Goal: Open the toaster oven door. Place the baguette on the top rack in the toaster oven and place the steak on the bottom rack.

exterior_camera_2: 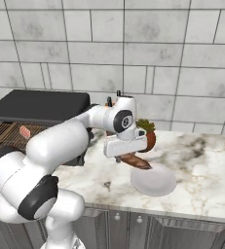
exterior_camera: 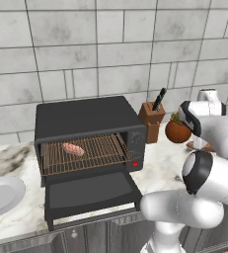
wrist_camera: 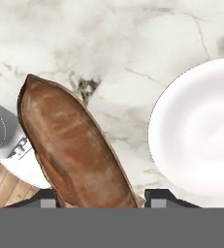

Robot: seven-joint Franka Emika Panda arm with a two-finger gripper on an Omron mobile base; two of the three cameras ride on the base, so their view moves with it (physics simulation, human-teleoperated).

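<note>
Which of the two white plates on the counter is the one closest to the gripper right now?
The round white plate right of the black toaster oven, just below the gripper holding the brown baguette. The other white plate lies left of the oven.

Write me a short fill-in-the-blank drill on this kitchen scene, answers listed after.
1. The toaster oven door is ____.
2. The pink-red steak lies on a wire ____ inside the toaster oven.
3. The gripper holds the ____ between its jaws, lifted above the counter.
4. The round white plate beside the held loaf has ____ on it.

Missing words: open; rack; baguette; nothing
</note>
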